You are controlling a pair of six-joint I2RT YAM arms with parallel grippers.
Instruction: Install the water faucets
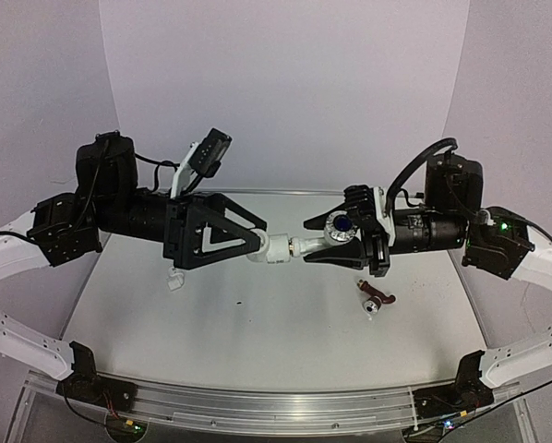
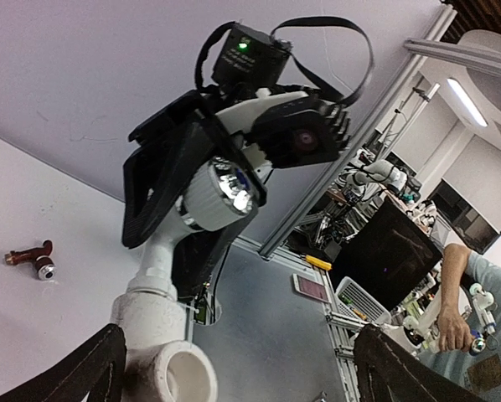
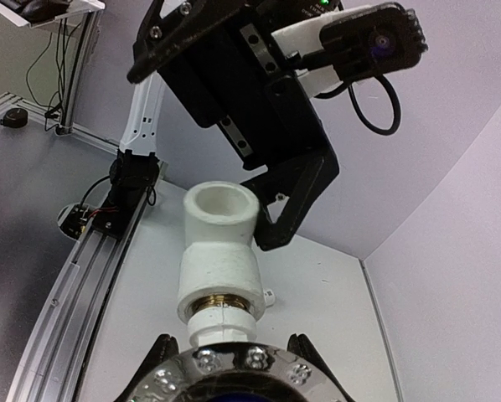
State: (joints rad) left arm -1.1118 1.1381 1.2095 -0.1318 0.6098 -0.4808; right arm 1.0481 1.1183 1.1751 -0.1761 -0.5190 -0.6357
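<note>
No text, label, brand, number or sign can be read in any of the three views. The camera housings, the arms and the faucet knob [image 1: 342, 224] show no legible marks, and the dark monitor [image 2: 388, 256] in the far background of the left wrist view is blank.

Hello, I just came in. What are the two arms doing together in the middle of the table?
The two arms meet in the air above the table. The left gripper is open beside a white elbow fitting, and the right gripper holds a water faucet with its threaded end at the fitting's opening, so the faucet looks partly screwed in. A second faucet, with a brown body, lies unused on the table near the right arm.
</note>
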